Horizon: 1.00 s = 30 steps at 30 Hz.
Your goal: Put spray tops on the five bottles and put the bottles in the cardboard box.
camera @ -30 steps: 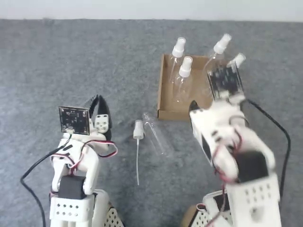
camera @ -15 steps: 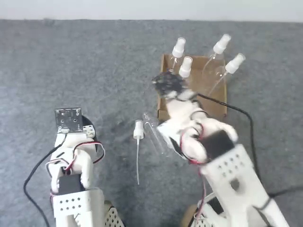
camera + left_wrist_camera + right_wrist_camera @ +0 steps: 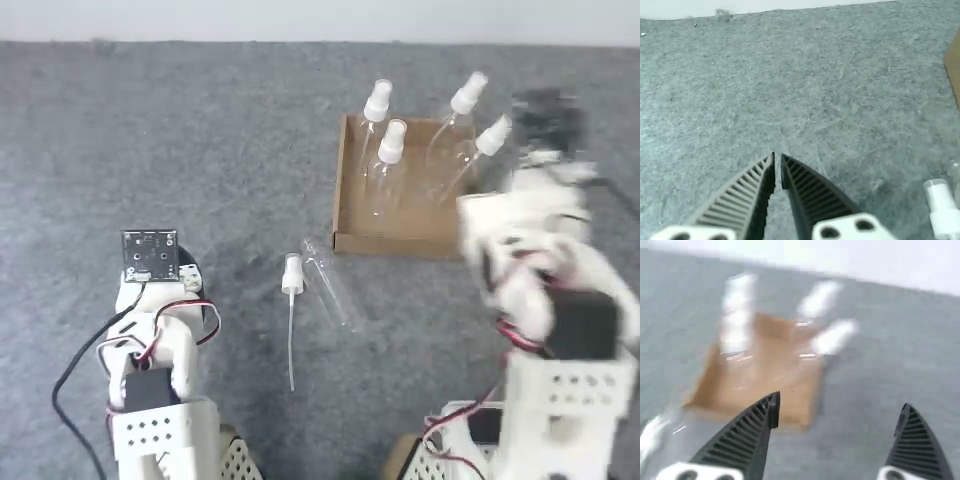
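Observation:
The cardboard box (image 3: 345,190) sits at the back right and holds several upright clear bottles (image 3: 385,175) with white spray tops. In front of it one clear bottle (image 3: 333,285) lies on the grey mat without a top. Beside that bottle lies a loose spray top (image 3: 291,274) with its long tube. My left gripper (image 3: 777,161) is shut and empty, low over bare mat, with the spray top (image 3: 941,206) off to its side. My right gripper (image 3: 839,410) is open and empty, above the mat beside the box (image 3: 790,400). The right arm (image 3: 535,270) stands right of the box.
Grey felt mat (image 3: 200,130) covers the table, with free room on its left half. The left arm (image 3: 150,330) stands at the front left. A pale wall runs along the back edge.
The right arm swung left across the box's front corner, then back to the right of the box. The left gripper stayed shut and drew back.

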Available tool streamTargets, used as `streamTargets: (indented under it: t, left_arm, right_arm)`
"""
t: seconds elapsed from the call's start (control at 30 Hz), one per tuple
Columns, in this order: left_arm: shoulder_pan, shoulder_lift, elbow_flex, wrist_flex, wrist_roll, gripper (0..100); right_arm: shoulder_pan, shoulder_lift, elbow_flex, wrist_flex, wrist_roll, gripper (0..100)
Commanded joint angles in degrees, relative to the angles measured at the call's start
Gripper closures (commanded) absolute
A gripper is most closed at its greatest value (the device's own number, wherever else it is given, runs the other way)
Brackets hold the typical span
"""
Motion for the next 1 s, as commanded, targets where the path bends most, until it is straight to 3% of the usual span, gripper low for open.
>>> streamTargets:
  t: [0.0, 0.17, 0.33, 0.97]
  left_arm:
    - [0.09, -1.05, -0.48, -1.58, -0.26, 99]
    - [0.09, -1.05, 0.04, -1.76, -0.35, 99]
    - [0.09, -1.05, 0.84, -3.60, -0.35, 99]
    - [0.09, -1.05, 1.10, -4.31, -0.35, 99]
  right_arm:
    - [6.02, 3.30, -2.73, -3.30, 0.79, 68.5]
    - [5.93, 15.16, -3.43, -10.95, -0.35, 68.5]
    - [3.91, 22.90, -6.86, -14.90, -7.38, 68.5]
    - [-4.44, 35.65, -7.12, -27.03, -9.85, 68.5]
